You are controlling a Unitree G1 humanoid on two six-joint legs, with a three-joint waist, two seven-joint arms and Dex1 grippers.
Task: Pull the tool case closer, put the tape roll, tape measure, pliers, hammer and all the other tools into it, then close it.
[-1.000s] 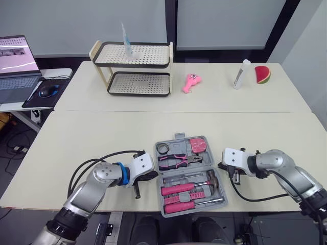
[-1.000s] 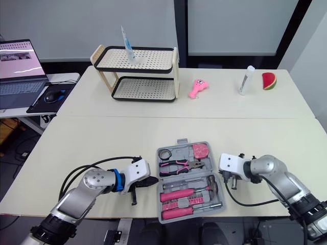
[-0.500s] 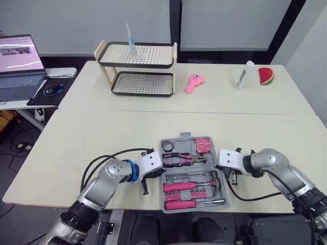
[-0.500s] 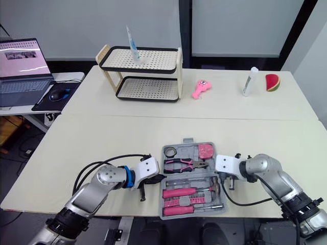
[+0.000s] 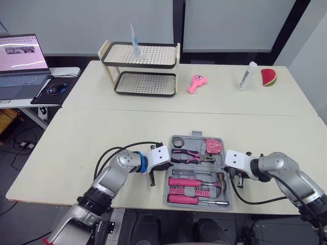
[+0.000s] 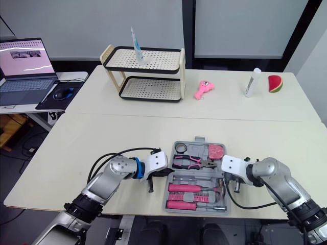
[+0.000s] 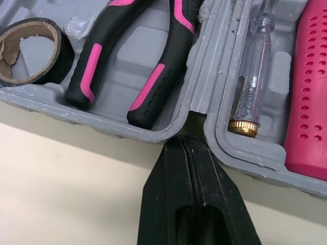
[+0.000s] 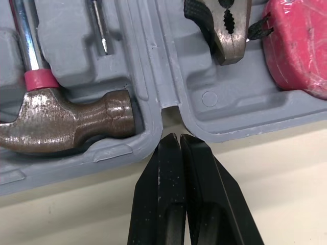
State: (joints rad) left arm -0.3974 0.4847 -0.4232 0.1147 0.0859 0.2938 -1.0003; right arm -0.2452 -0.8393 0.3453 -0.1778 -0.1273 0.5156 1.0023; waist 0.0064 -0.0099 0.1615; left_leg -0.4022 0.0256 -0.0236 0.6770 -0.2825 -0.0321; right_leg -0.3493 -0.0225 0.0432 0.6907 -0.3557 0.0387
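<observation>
The grey tool case [image 5: 220, 164] lies open at the table's front middle. Its far half holds the tape roll [image 5: 178, 141], the pink-and-black pliers [image 5: 188, 155] and the pink tape measure [image 5: 213, 147]. Its near half holds the hammer [image 5: 199, 182], a pink-handled screwdriver [image 5: 185, 199] and a clear tester screwdriver [image 7: 253, 76]. My left gripper [image 7: 190, 139] is shut, its tips at the hinge notch on the case's left side. My right gripper [image 8: 178, 137] is shut too, its tips at the hinge notch on the right side, beside the hammer head [image 8: 66, 122].
A two-tier rack [image 5: 140, 69] with a tube [image 5: 134, 41] standing on top is at the back. A pink toy [image 5: 196, 83], a white bottle [image 5: 247, 75] and a watermelon slice [image 5: 269, 77] lie at the back right. A laptop [image 5: 20, 64] sits on a side table, left.
The head view has shifted. Both shut grippers have closed in from the sides and now touch the case at its hinge. The case sits a little squarer to the table edge.
</observation>
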